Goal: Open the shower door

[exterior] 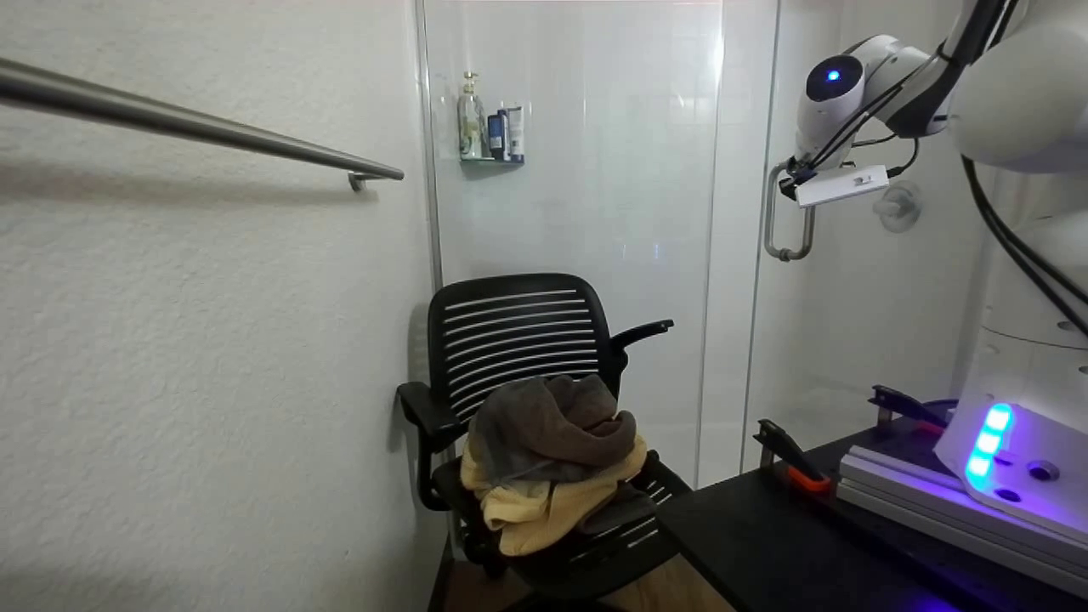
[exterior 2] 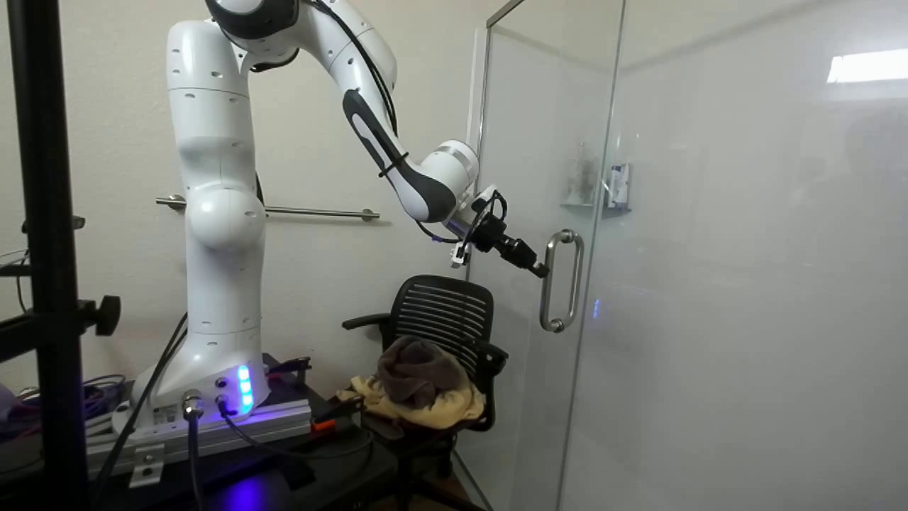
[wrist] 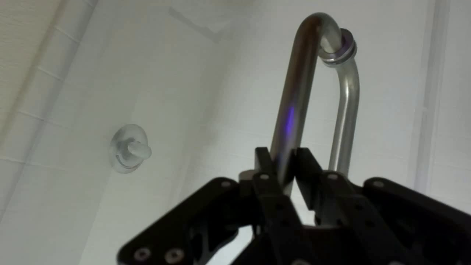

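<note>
Shower door stands beyond the far edge of the tabletop in an exterior view. In an exterior view the gripper reaches past that edge to the handle. In the wrist view its fingers sit narrow around the handle's near bar, apparently holding it; a firm grip and slow pull, following the door's swing, should serve.

In both exterior views chair is standing lower centre, cloths lying on it. In an exterior view: bar is running along wall, upper left; toiletries are sitting on shelf, upper centre; arm is standing over table, right. Wrist view: shower door handle is running between fingers of gripper, centre.
</note>
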Robot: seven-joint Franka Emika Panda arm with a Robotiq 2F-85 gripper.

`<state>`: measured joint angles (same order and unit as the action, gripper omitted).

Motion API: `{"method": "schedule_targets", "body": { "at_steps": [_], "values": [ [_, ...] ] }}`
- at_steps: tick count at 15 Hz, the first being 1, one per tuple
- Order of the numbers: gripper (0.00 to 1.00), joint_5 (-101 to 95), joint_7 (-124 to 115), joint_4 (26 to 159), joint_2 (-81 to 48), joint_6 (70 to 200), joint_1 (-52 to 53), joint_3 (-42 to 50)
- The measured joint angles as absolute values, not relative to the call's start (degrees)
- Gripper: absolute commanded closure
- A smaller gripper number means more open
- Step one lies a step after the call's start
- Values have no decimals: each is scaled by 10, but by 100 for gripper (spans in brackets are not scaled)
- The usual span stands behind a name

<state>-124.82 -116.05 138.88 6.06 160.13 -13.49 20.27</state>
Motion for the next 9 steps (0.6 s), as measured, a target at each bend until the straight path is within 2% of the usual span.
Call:
{"method": "schedule_targets", "body": {
  "at_steps": [2, 6, 7, 8, 9],
  "values": [
    [79, -1244, -1187, 1389, 61, 1602, -135, 203],
    [79, -1244, -1189, 1388, 60, 1603, -134, 203],
    [95, -1244, -1189, 1388, 60, 1603, -134, 203],
    [84, -1244, -1189, 1388, 60, 1603, -134, 203],
    [54, -1244, -1189, 1388, 60, 1603, -134, 203]
  ]
}}
